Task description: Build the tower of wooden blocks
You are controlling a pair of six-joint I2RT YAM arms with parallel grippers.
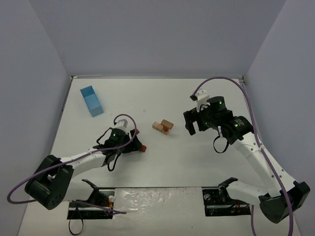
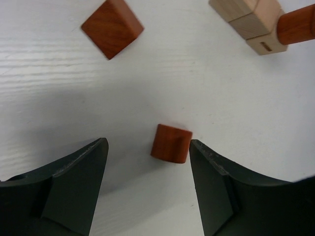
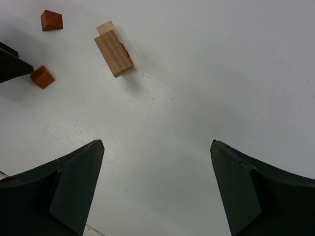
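The wood block tower is a small cluster of light tan blocks [image 1: 163, 127] with a reddish-brown cylinder [image 2: 297, 24] standing on it and a tan plank on top; the same tan blocks [image 2: 251, 22] show at the top right of the left wrist view. My left gripper [image 2: 146, 143] is open and low over the table. A short reddish-brown block [image 2: 171, 143] lies on the table between its fingertips, close to the right one. A reddish-brown cube [image 2: 112, 27] lies farther ahead to the left. My right gripper [image 3: 156, 142] hangs open and empty to the right of the cluster, with a tan block [image 3: 114, 53] far ahead of it.
A light-blue rectangular box [image 1: 92, 101] stands at the back left. White walls enclose the table on three sides. Two reddish blocks [image 3: 51, 20] [image 3: 42, 77] lie beside the left finger in the right wrist view.
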